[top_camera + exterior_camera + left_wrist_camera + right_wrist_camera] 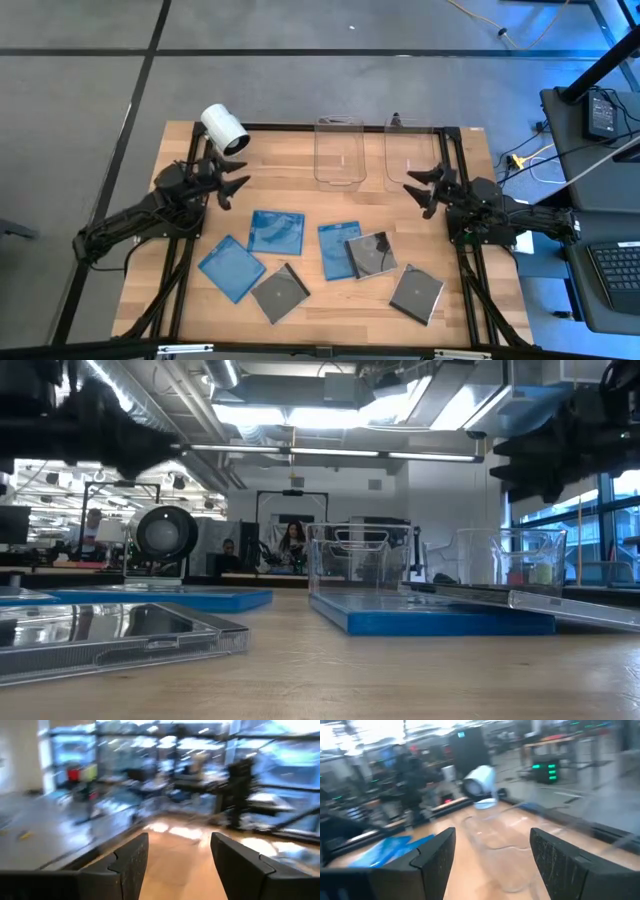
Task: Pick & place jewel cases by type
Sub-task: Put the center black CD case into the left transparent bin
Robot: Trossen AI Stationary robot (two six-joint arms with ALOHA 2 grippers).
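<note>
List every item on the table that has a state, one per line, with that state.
Left gripper: open, empty, above the table's far left.
Right gripper: open, empty, beside the right bin.
Left bin: upright, empty.
Right bin: upright, empty.
Blue cases: three, flat on the table, unsorted.
Dark cases: three, flat; one overlaps a blue case.
Camera: on its side.

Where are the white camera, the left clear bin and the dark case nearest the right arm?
White camera (224,128), high view, on the middle of its round body.
Left clear bin (338,182), high view, on its near rim.
Dark case (416,294), high view, on the centre of its flat lid.
</note>
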